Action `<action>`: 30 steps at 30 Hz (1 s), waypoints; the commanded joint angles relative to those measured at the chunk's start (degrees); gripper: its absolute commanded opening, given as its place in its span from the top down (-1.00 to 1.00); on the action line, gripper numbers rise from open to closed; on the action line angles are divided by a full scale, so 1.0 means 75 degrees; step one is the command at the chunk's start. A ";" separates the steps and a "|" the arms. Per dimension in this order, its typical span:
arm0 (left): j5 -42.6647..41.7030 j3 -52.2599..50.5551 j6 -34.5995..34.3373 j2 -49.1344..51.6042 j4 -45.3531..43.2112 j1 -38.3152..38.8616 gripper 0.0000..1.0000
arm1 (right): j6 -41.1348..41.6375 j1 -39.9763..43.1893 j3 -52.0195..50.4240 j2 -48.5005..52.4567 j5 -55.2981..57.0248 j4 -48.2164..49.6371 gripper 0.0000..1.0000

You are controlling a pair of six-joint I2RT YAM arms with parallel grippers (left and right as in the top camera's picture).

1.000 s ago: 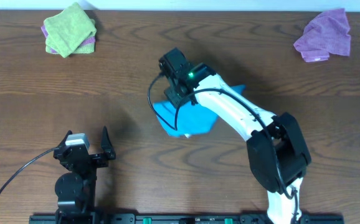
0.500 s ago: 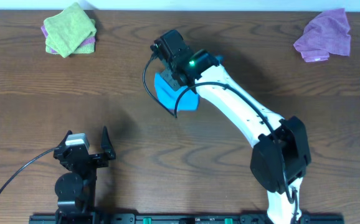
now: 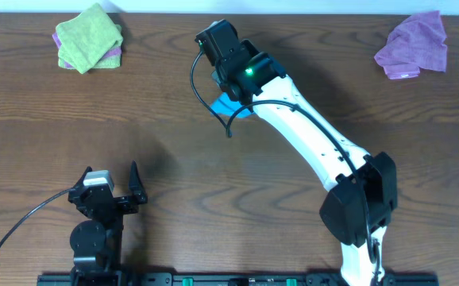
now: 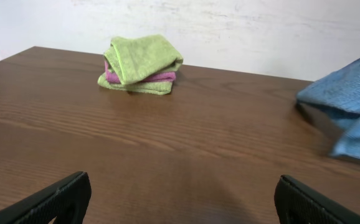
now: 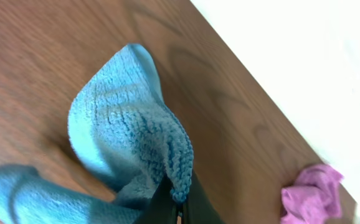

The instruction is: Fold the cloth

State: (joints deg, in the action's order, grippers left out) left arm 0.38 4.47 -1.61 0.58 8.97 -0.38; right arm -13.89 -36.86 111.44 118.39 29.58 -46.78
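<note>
The blue cloth (image 3: pixel 228 106) is mostly hidden under my right arm in the overhead view, near the table's far middle. My right gripper (image 3: pixel 220 49) is shut on the cloth's edge; the right wrist view shows the blue cloth (image 5: pixel 127 146) pinched between the fingers (image 5: pixel 179 208) and hanging bunched over the wood. The left wrist view shows the cloth (image 4: pixel 353 106) at its right edge, lifted off the table. My left gripper (image 3: pixel 110 184) rests open and empty at the front left, its fingertips (image 4: pixel 180 199) apart over bare wood.
A folded green and pink cloth stack (image 3: pixel 89 37) lies at the far left, also in the left wrist view (image 4: pixel 141 63). A crumpled purple cloth (image 3: pixel 414 46) lies at the far right, also in the right wrist view (image 5: pixel 311 194). The table's far edge meets a white wall.
My right gripper has carried the blue cloth away from me, toward the far edge. The cloth went from hanging near the middle to higher up, bunched under the arm. The left arm has not moved.
</note>
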 commanded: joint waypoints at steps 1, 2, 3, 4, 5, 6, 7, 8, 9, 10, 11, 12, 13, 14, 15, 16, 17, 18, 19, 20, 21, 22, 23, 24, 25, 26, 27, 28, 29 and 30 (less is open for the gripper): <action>0.0000 -0.0236 0.0047 -0.0047 0.0111 -0.0047 -0.91 | 0.0012 -0.0061 0.0184 -0.0099 0.0597 -0.0076 0.97; 0.0000 -0.0236 0.0047 -0.0047 0.0111 -0.0047 -0.91 | 0.0012 -0.0090 0.0184 -0.0099 0.1061 -0.0064 0.97; 0.0000 -0.0236 0.0047 -0.0047 0.0111 -0.0047 -0.91 | -0.0050 -0.0087 0.0184 -0.0099 0.1996 0.0000 0.98; -0.0003 -0.0233 0.0047 -0.0047 0.0111 -0.0047 -0.91 | -0.0192 -0.0050 0.0181 -0.0099 0.2675 0.0087 0.97; 0.0000 -0.0236 0.0047 -0.0047 0.0111 -0.0047 -0.91 | -0.0428 0.0044 0.0184 -0.0099 0.3570 0.0274 0.98; 0.0000 -0.0233 0.0047 -0.0050 0.0111 -0.0047 -0.91 | -0.0516 0.0117 0.0184 -0.0099 0.4138 0.0466 0.97; 0.0000 -0.0236 0.0047 -0.0047 0.0111 -0.0047 -0.91 | -0.0504 0.0175 0.0181 -0.0099 0.4497 0.0600 0.97; 0.0000 -0.0236 0.0047 -0.0047 0.0111 -0.0047 -0.91 | -0.0498 0.0213 0.0181 -0.0099 0.4616 0.0638 0.97; 0.0000 -0.0236 0.0047 -0.0050 0.0111 -0.0047 -0.91 | -0.0481 0.0219 0.0184 -0.0099 0.4540 0.0606 0.97; 0.0000 -0.0236 0.0047 -0.0047 0.0111 -0.0047 -0.91 | -0.0475 0.0178 0.0181 -0.0099 0.3844 0.0399 0.97; 0.0000 -0.0236 0.0047 -0.0047 0.0111 -0.0047 -0.91 | -0.0574 0.0085 0.0181 -0.0102 0.2518 0.0009 0.97; 0.0000 -0.0236 0.0047 -0.0047 0.0111 -0.0047 -0.91 | -0.0857 0.0000 0.0181 -0.0140 0.0842 -0.0428 0.97; 0.0000 -0.0236 0.0047 -0.0047 0.0111 -0.0047 -0.91 | -0.1306 -0.0058 0.0181 -0.0157 -0.1422 -0.0889 0.98; 0.0000 -0.0233 0.0047 -0.0047 0.0111 -0.0047 -0.91 | -0.1550 -0.0070 0.0181 -0.0187 -0.2929 -0.1110 0.97; 0.0000 -0.0236 0.0047 -0.0047 0.0111 -0.0047 -0.91 | -0.2078 -0.0067 0.0181 -0.0192 -0.4870 -0.1393 0.97; 0.0000 -0.0233 0.0047 -0.0047 0.0111 -0.0047 -0.91 | -0.2882 -0.0044 0.0181 -0.0201 -0.6592 -0.1754 0.97; 0.0000 -0.0236 0.0047 -0.0047 0.0111 -0.0047 -0.91 | -0.3220 -0.0026 0.0181 -0.0201 -0.7274 -0.1944 0.98; 0.0000 -0.0233 0.0047 -0.0047 0.0111 -0.0047 -0.91 | -0.3244 0.0003 0.0181 -0.0201 -0.7393 -0.2043 0.97; 0.0000 -0.0236 0.0047 -0.0050 0.0111 -0.0047 -0.91 | -0.3238 0.0058 0.0181 -0.0201 -0.7201 -0.2110 0.97; 0.0000 -0.0236 0.0047 -0.0047 0.0111 -0.0047 -0.91 | -0.3104 0.0119 0.0181 -0.0201 -0.6814 -0.2130 0.97; 0.0000 -0.0233 0.0047 -0.0047 0.0111 -0.0047 -0.91 | -0.2961 0.0169 0.0181 -0.0198 -0.6461 -0.2127 0.97; 0.0000 -0.0233 0.0047 -0.0047 0.0111 -0.0047 -0.91 | -0.2844 0.0204 0.0181 -0.0198 -0.6181 -0.2127 0.98; 0.0000 -0.0233 0.0047 -0.0047 0.0111 -0.0047 -0.91 | -0.2699 0.0233 0.0181 -0.0198 -0.5811 -0.2130 0.97; 0.0000 -0.0233 0.0047 -0.0050 0.0111 -0.0047 -0.91 | -0.2594 0.0259 0.0181 -0.0198 -0.5499 -0.2127 0.97; 0.0000 -0.0236 0.0047 -0.0050 0.0111 -0.0047 -0.91 | -0.2509 0.0280 0.0181 -0.0198 -0.5039 -0.2127 0.97; 0.0000 -0.0236 0.0047 -0.0050 0.0111 -0.0047 -0.91 | -0.2398 0.0309 0.0178 -0.0198 -0.4007 -0.2107 0.97; 0.0000 -0.0236 0.0047 -0.0050 0.0111 -0.0047 -0.91 | -0.2186 0.0344 0.0169 -0.0192 -0.2830 -0.2037 0.97; 0.0000 -0.0236 0.0047 -0.0050 0.0111 -0.0047 -0.91 | -0.1804 0.0417 0.0169 -0.0184 -0.1271 -0.1903 0.97; 0.0000 -0.0236 0.0047 -0.0050 0.0111 -0.0047 -0.91 | -0.1553 0.0548 0.0169 -0.0184 0.0184 -0.1751 0.97; 0.0000 -0.0236 0.0047 -0.0047 0.0111 -0.0047 -0.91 | -0.1443 0.0685 0.0169 -0.0184 0.1067 -0.1623 0.97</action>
State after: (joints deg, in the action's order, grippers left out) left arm 0.36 4.47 -1.61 0.58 8.97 -0.38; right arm -29.89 -34.41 112.05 118.34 10.70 -60.16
